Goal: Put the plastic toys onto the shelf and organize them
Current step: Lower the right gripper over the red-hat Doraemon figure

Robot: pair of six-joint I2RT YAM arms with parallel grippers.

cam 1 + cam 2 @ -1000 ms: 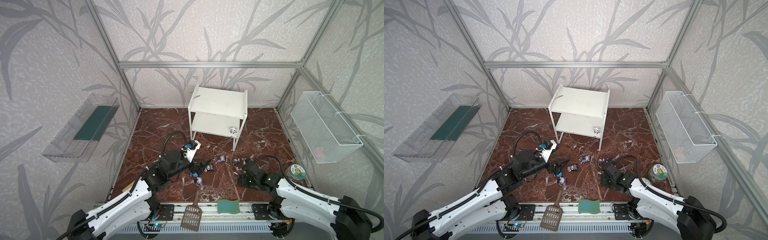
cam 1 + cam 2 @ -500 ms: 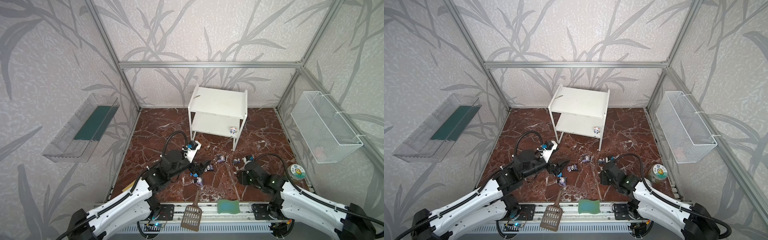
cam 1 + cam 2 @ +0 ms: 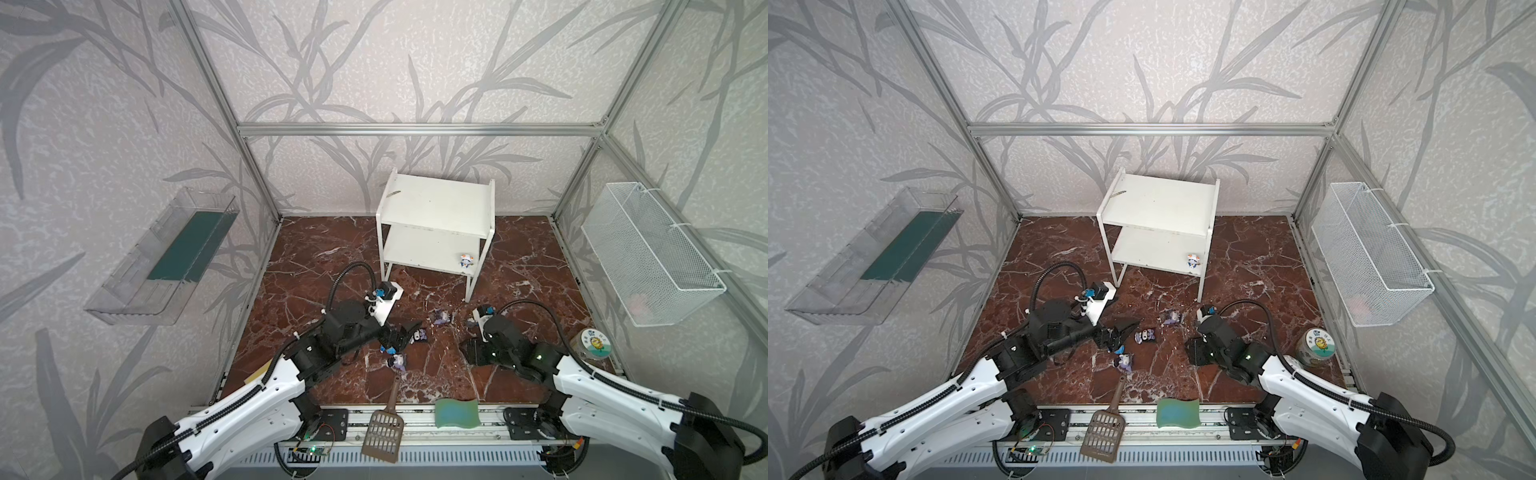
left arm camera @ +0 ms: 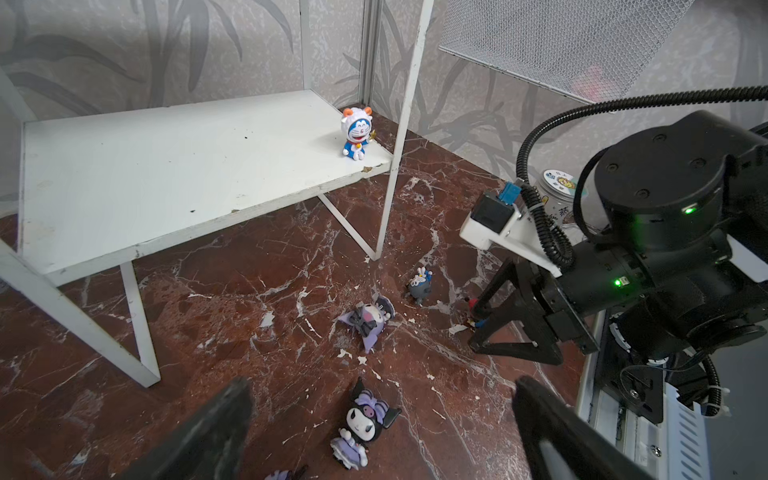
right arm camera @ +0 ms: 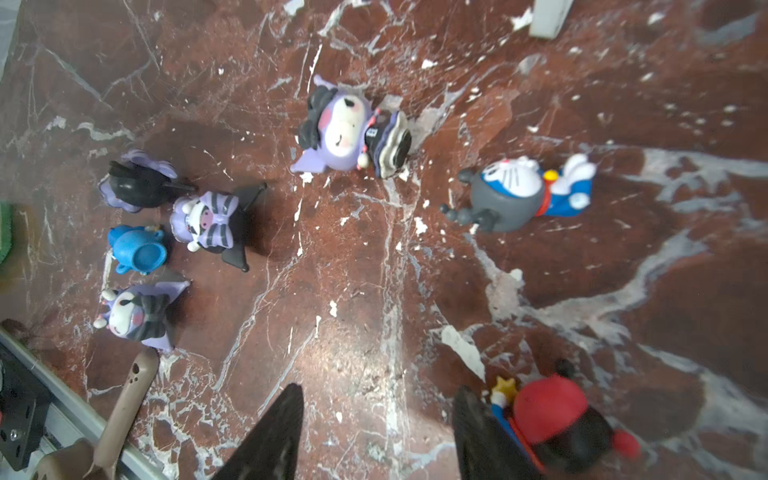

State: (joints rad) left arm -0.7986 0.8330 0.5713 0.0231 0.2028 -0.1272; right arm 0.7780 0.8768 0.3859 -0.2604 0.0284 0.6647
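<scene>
The white shelf [image 3: 436, 199] [image 3: 1158, 199] stands at the back. One white-hooded blue toy [image 3: 466, 261] [image 4: 357, 133] stands on its lower board. Several toys lie on the marble floor: purple ones [image 5: 349, 129] [image 5: 208, 220] [image 5: 133, 316], a blue one [image 5: 137, 249], a grey-headed one [image 5: 519, 191]. My left gripper [image 3: 405, 332] [image 4: 382, 384] is open well above a purple toy [image 4: 365, 419]. My right gripper [image 3: 467, 349] [image 5: 378, 390] is open over bare floor. A red-black toy [image 5: 557, 419] lies just outside one of its fingers.
A brown scoop [image 3: 384, 432] and a green sponge [image 3: 457, 411] lie at the front rail. A lidded jar [image 3: 590, 343] stands at the right edge. A wire basket [image 3: 648, 253] hangs on the right wall, a clear tray [image 3: 166, 257] on the left wall.
My right gripper has shifted a little to the left near the floor and its jaws stand about as wide as before. The left arm and the toys have stayed put.
</scene>
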